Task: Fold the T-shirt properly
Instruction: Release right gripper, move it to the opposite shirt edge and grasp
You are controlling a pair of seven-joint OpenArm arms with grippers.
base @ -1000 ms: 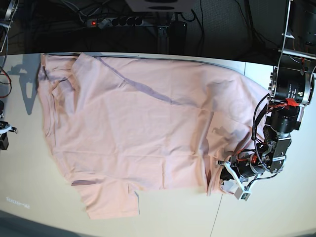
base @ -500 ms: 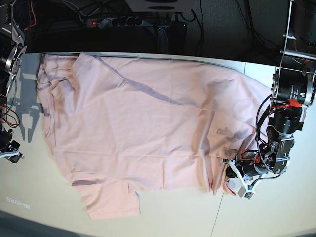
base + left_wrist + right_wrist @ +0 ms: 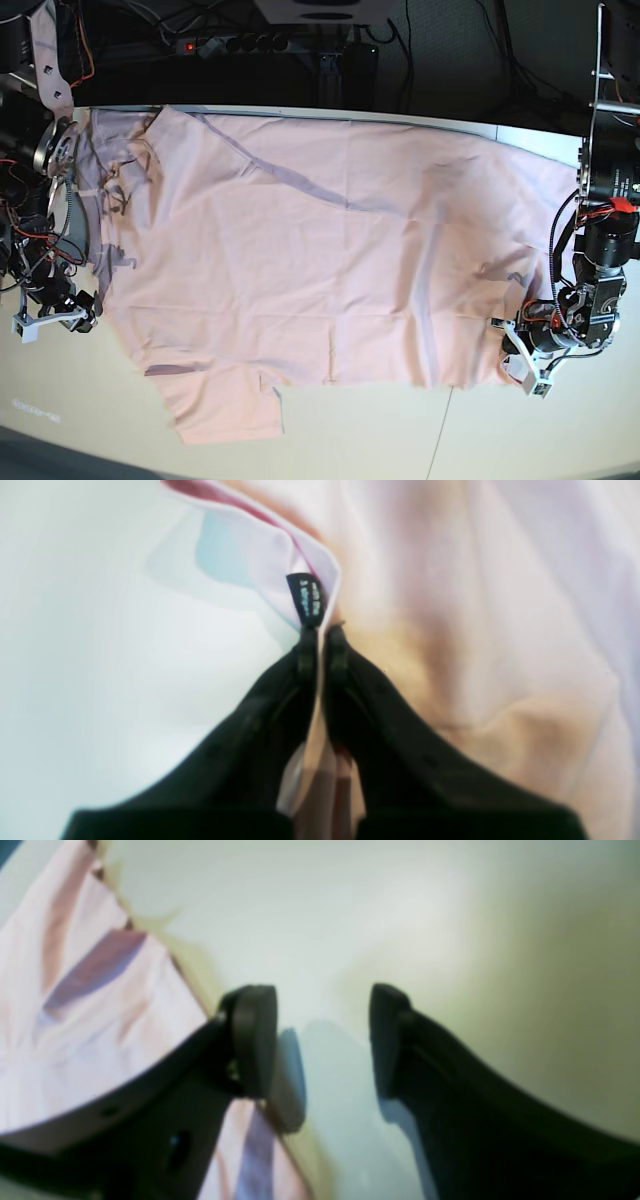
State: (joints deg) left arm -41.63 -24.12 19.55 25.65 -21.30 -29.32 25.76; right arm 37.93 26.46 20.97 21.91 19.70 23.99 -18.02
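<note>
The pale pink T-shirt [image 3: 300, 260] lies spread out, plain side up, across most of the table, with one sleeve [image 3: 225, 405] pointing to the near edge. At the shirt's right edge my left gripper [image 3: 512, 352] is shut on the cloth. In the left wrist view the left gripper [image 3: 320, 636] pinches a fold of the T-shirt [image 3: 450, 605] just below a small black label [image 3: 306, 599]. By the shirt's left edge my right gripper [image 3: 70, 318] hangs open. The right wrist view shows the right gripper [image 3: 322, 1040] over bare table, the T-shirt [image 3: 75, 1015] beside its left finger.
The table [image 3: 560, 440] is pale, with bare strips along its near edge and right end. Behind its far edge lie a power strip [image 3: 235, 42] and cables on a dark floor. Both arms' bases stand at the table's ends.
My left gripper has drawn the shirt's right edge outward, and the folds there have flattened. My right arm has come in at the left edge of the shirt and its jaws have opened.
</note>
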